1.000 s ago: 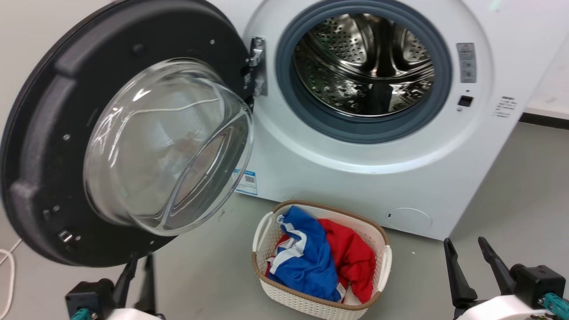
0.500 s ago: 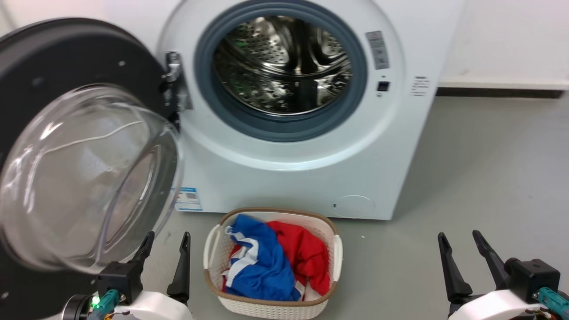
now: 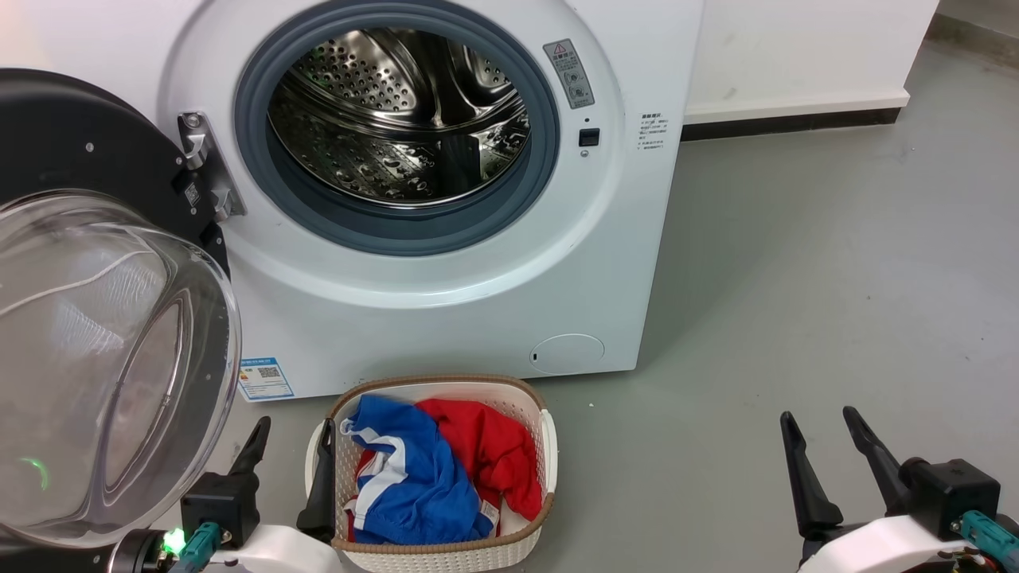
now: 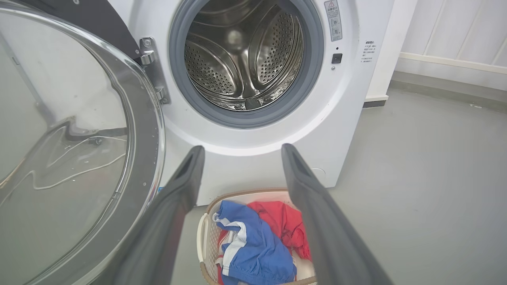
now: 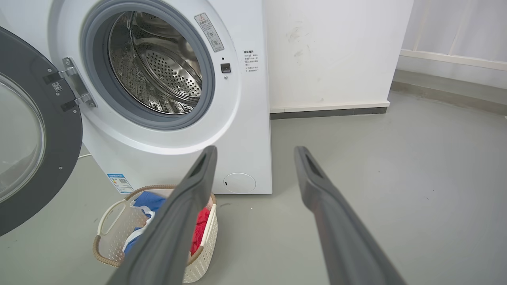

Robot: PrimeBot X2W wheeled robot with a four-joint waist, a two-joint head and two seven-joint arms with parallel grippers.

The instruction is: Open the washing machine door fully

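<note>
Wide open: washing machine door, black rim, bulging clear glass.

The left gripper points forward, its two long dark fingers spread apart, with nothing held between them. Well to its right, the right gripper points the same way, fingers likewise parted and empty.

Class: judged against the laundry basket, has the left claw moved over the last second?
Yes. The left claw has shifted right, from under the washing machine door to the laundry basket's left rim.
</note>
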